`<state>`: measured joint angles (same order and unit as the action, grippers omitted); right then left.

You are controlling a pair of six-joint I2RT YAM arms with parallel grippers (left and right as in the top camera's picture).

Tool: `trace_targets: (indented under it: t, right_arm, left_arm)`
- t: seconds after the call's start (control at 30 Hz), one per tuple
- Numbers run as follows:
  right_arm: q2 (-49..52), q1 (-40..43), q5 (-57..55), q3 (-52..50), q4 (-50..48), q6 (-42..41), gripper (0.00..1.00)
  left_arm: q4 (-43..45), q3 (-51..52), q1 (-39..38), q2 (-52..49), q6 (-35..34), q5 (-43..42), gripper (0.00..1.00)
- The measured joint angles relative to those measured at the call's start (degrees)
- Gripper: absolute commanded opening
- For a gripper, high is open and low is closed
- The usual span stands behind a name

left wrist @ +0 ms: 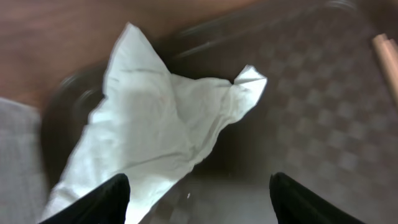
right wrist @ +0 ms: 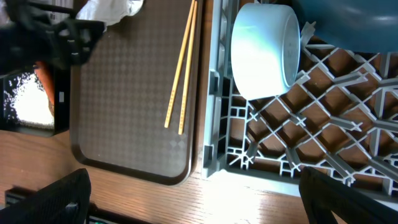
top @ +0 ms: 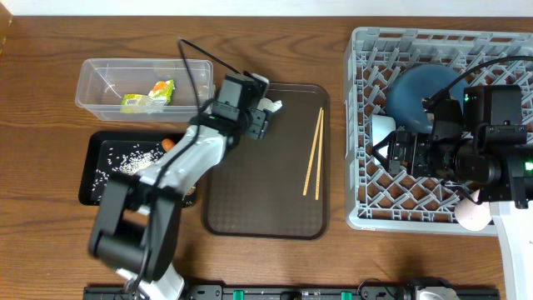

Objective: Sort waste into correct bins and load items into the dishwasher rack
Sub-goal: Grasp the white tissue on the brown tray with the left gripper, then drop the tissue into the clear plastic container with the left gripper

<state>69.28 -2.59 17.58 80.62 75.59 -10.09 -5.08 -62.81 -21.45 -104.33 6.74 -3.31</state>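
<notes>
- The left claw (left wrist: pixel 198 196) is nearest the left wrist camera. Its two black fingers stand spread and pinch nothing.
- The crumpled white paper napkin (left wrist: pixel 149 124) lies just ahead of them. Its lower edge is beside one finger; whether it touches, I cannot tell.
- The napkin sits at the far left corner of the large dark brown serving tray (top: pixel 250 200), near the tub.
- It should handle as very light, soft and easily squashed. The bunched middle looks the better hold, since the thin pointed corner would likely slip out.
- The clear plastic rectangular tub (top: pixel 96 83), far left, holds a green-yellow snack wrapper (top: pixel 136 102). The napkin probably belongs here.
- The shallow black rectangular tray (top: pixel 90 187) holds white rice grains (top: pixel 125 158) and a small orange carrot (top: pixel 169 143).
- A pair of wooden chopsticks (top: pixel 313 154) lies on the brown tray.
- The grey plastic dishwasher rack (top: pixel 360 192), at the right, holds a large dark blue bowl (top: pixel 420 92) and a small white bowl (top: pixel 381 129) tipped on its side.
- The right claw (right wrist: pixel 193 186) is spread wide and empty above the rack.
</notes>
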Motion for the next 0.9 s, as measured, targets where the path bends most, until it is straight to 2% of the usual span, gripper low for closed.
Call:
trace_targets:
  t: [0.2,0.23,0.33,0.4,0.43,0.47,0.63,0.9]
  right_arm:
    - [0.0,0.0,0.0,0.0,0.0,0.0,0.99]
    - [0.0,0.0,0.0,0.0,0.0,0.0,0.99]
    - [0.0,0.0,0.0,0.0,0.0,0.0,0.99]
    - [0.0,0.0,0.0,0.0,0.0,0.0,0.99]
    - [0.0,0.0,0.0,0.0,0.1,0.0,0.99]
    - [0.0,0.0,0.0,0.0,0.2,0.0,0.99]
    - [0.0,0.0,0.0,0.0,0.2,0.0,0.99]
    - [0.0,0.0,0.0,0.0,0.2,0.0,0.99]
  left_arm:
    - [5.2,0.1,-0.1,-6.6,0.7,1.4,0.73]
    - [5.9,0.1,-0.1,-7.4,0.7,1.6,0.69]
    - [7.0,0.1,-0.1,-8.9,0.7,1.8,0.43]
    - [6.9,0.1,-0.2,-9.0,0.5,1.9,0.23]
    - [6.6,0.1,-0.2,-8.9,0.6,1.9,0.1]
    - [6.5,0.1,-0.2,-8.9,0.6,1.9,0.06]
    - [1.6,0.5,-0.1,-4.7,0.8,2.0,0.06]
    - [-0.6,0.6,0.6,14.2,0.8,4.0,0.06]
